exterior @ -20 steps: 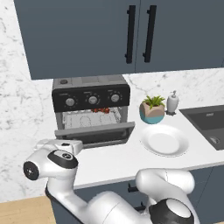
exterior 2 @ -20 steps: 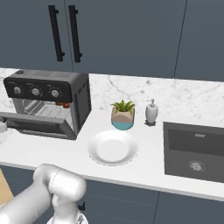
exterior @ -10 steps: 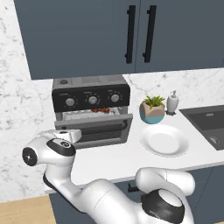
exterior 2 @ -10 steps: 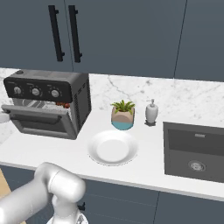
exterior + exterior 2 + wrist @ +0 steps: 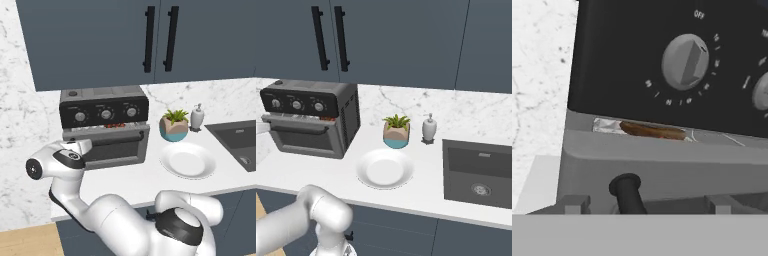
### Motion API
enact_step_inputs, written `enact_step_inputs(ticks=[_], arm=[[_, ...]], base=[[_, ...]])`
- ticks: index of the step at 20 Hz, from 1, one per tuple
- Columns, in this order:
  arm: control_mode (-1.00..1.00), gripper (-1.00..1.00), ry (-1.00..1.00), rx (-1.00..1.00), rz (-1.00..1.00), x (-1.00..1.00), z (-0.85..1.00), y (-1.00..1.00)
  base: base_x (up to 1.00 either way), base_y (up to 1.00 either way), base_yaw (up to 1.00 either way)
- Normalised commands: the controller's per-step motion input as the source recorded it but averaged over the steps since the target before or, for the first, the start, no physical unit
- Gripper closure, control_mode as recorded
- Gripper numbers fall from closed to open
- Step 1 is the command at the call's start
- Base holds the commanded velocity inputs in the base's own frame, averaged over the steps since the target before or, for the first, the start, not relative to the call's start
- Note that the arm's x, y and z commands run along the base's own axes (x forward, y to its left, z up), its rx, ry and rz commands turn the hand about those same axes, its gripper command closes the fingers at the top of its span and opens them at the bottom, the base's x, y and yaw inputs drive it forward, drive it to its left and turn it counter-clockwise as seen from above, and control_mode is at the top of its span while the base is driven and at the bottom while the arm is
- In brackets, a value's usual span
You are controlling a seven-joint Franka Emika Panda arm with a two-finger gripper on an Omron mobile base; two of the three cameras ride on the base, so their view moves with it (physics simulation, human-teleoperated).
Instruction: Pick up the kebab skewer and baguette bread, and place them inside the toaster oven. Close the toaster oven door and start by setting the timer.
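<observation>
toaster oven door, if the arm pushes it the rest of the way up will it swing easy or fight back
The toaster oven door stands almost shut, a thin gap at its top, so a short push probably finishes it. It looks like a rigid framed flap, likely swinging as one piece on its bottom hinge. The toaster oven sits loose on the counter, so a hard shove might slide the box.

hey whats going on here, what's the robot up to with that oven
The white arm is at the toaster oven on the counter's left end, pushing the toaster oven door up; it is almost closed, with a narrow gap left under the knob panel. Through that gap the hand view shows the baguette bread inside, and the left base view shows the red chunks of the kebab skewer. The plate beside the oven holds nothing. The timer knob has not been touched yet.
</observation>
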Motion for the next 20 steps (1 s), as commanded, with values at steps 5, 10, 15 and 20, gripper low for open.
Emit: enact_step_inputs(ticks=[5, 10, 15, 20], arm=[[-1.00, -1.00, 0.00, 0.00, 0.00, 0.36, -0.08, 0.00], [-1.00, -1.00, 0.00, 0.00, 0.00, 0.32, -0.12, 0.00], [-1.00, -1.00, 0.01, 0.00, 0.00, 0.20, -0.08, 0.00], [-1.00, -1.00, 0.00, 0.00, 0.00, 0.07, -0.05, 0.00]], base=[[0.00, 0.00, 0.00], [0.00, 0.00, 0.00], [0.00, 0.00, 0.00], [0.00, 0.00, 0.00]])
